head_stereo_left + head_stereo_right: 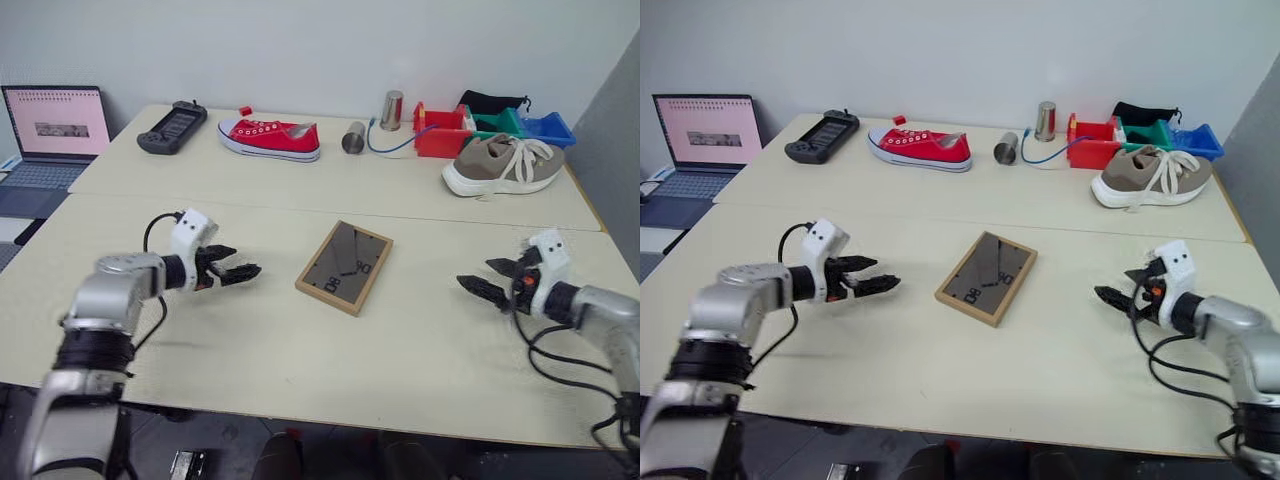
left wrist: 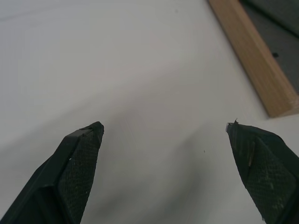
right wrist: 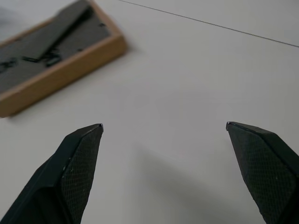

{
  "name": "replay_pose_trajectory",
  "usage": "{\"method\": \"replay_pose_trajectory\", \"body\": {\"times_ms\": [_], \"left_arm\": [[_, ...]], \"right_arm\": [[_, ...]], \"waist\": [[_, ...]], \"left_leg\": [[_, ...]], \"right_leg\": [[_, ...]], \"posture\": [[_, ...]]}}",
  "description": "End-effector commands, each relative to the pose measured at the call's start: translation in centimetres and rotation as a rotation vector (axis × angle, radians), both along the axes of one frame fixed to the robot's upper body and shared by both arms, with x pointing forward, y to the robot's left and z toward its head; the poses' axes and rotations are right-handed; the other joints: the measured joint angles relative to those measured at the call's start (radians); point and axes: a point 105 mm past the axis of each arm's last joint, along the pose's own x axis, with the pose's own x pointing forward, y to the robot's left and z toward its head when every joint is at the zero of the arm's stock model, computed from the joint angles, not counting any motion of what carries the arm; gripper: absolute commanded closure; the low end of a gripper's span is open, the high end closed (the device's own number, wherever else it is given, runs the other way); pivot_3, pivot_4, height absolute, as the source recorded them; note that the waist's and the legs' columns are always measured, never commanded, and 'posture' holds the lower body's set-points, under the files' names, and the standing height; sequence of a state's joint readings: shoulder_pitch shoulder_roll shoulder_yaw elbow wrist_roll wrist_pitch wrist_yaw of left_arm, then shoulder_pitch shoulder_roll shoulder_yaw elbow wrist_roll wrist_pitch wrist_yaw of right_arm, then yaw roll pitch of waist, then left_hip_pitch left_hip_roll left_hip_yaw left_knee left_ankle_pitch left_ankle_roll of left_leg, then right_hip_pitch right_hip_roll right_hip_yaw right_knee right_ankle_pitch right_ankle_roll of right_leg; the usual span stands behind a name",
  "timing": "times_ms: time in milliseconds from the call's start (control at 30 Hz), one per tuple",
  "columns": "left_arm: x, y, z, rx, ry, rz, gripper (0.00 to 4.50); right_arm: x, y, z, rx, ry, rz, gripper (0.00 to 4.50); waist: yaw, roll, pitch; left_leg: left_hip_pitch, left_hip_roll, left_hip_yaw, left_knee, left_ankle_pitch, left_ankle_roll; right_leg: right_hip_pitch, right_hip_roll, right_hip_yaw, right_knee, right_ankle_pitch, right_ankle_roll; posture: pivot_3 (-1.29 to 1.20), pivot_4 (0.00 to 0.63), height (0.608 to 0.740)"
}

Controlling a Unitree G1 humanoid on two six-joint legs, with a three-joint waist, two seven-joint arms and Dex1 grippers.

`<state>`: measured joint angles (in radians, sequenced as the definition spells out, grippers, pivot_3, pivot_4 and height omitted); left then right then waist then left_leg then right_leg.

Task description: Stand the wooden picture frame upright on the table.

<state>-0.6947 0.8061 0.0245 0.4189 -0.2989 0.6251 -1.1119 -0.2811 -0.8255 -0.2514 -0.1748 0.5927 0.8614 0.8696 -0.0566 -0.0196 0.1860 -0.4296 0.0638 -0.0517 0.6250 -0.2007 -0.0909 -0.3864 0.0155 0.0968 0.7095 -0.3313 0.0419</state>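
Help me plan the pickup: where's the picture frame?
In the head views, the picture frame lies back-up, mid-table, between the left gripper and right gripper.

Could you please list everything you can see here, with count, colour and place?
picture frame: one, light wood with dark back up, lying flat mid-table between the grippers
table: one, pale cream
red shoe: one, far side, left of centre
beige shoe: one, far right
metal cups: two, silver, one upright, one on its side, far centre
bins: red, green, blue, far right
black controller: one, far left
blue cable: one, by the cups
black pouch: one, behind the bins
laptop: one, pink screen, off to the left
left gripper: black, open, left of frame
right gripper: black, open, right of frame
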Motion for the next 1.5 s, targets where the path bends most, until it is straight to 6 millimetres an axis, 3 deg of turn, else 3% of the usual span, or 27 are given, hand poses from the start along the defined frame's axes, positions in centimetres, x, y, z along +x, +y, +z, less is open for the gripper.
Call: {"method": "replay_pose_trajectory", "body": {"times_ms": [33, 133, 233, 533, 567, 667, 1167, 1233, 1333, 1500], "left_arm": [[0.4, 0.4, 2.9, 0.01, -0.098, -0.047, 0.0], [1.5, 0.3, 3.5, 0.011, -0.139, 0.0, 0.0], [2.2, 0.3, 3.0, 0.019, -0.155, 0.049, 0.0], [1.9, -0.2, 2.4, 0.009, -0.116, 0.024, 0.0], [1.9, -0.3, 2.4, 0.0, -0.113, 0.022, 0.0], [1.9, -0.6, 2.8, -0.033, -0.118, 0.014, 0.44], [1.1, -1.0, 2.4, -0.018, -0.107, -0.043, 3.53], [1.1, -1.0, 2.6, -0.019, -0.115, -0.04, 3.84], [1.4, -1.3, 2.2, -0.025, -0.114, -0.027, 4.49], [1.2, -2.5, 1.8, -0.042, -0.112, -0.056, 4.49]], "right_arm": [[-0.9, 1.0, 1.7, 0.008, -0.027, 0.096, 0.02], [-0.1, 1.1, 1.9, 0.016, -0.064, 0.053, 0.02], [0.2, 1.1, 1.3, 0.011, -0.068, 0.016, 0.02], [0.1, 1.4, 1.2, 0.019, -0.066, 0.012, 0.02], [0.1, 1.5, 1.3, 0.02, -0.069, 0.018, 0.2], [0.1, 1.7, 1.5, 0.028, -0.074, 0.027, 0.76], [0.2, 1.7, 1.7, 0.04, -0.075, 0.024, 4.16], [0.1, 1.8, 1.6, 0.029, -0.074, 0.032, 4.46], [0.5, 1.6, 1.1, 0.028, -0.075, 0.004, 4.5], [0.6, 3.0, 0.6, 0.04, -0.072, 0.033, 4.5]], "waist": [[0.0, 0.0, 0.0], [-0.002, 0.0, 0.0], [-0.001, 0.0, 0.0], [-0.001, 0.0, 0.0], [-0.001, 0.0, 0.0], [-0.001, 0.0, 0.0], [0.0, 0.0, 0.0], [0.0, 0.0, 0.0], [0.0, 0.0, 0.0], [-0.001, 0.0, 0.0]], "left_leg": [[0.0, 0.0, 0.0, 0.0, 0.0, 0.0], [-0.001, 0.0, 0.0, 0.0, 0.0, 0.0], [-0.001, 0.0, 0.0, 0.0, 0.0, 0.0], [-0.002, 0.0, 0.0, 0.002, 0.0, 0.0], [-0.002, 0.0, 0.0, 0.002, 0.0, 0.0], [-0.002, 0.0, 0.0, 0.002, 0.0, 0.0], [-0.002, 0.0, -0.001, 0.002, 0.0, 0.0], [-0.002, 0.0, 0.0, 0.002, 0.0, 0.0], [-0.002, 0.0, -0.001, 0.002, 0.0, 0.0], [-0.002, 0.0, -0.001, 0.003, 0.0, 0.0]], "right_leg": [[0.0, 0.0, 0.0, 0.0, 0.0, 0.0], [0.0, 0.0, 0.0, -0.001, 0.0, 0.0], [0.0, 0.0, 0.0, -0.001, 0.0, 0.0], [-0.001, 0.0, 0.0, 0.0, 0.0, 0.0], [-0.001, 0.0, 0.0, 0.0, 0.0, 0.0], [-0.001, 0.0, 0.0, 0.0, 0.0, 0.0], [-0.001, 0.0, 0.0, 0.001, 0.0, 0.0], [-0.001, 0.0, 0.0, 0.001, 0.0, 0.0], [-0.001, 0.0, 0.0, 0.001, 0.0, 0.0], [-0.001, 0.0, 0.0, 0.002, 0.0, 0.0]], "posture": [[0.0, 0.15, 0.74], [0.0, 0.15, 0.74], [0.0, 0.15, 0.74], [0.0, 0.15, 0.74], [0.0, 0.15, 0.74], [0.0, 0.15, 0.74], [0.0, 0.15, 0.74], [0.0, 0.15, 0.74], [0.0, 0.15, 0.74], [0.0, 0.15, 0.74]]}}
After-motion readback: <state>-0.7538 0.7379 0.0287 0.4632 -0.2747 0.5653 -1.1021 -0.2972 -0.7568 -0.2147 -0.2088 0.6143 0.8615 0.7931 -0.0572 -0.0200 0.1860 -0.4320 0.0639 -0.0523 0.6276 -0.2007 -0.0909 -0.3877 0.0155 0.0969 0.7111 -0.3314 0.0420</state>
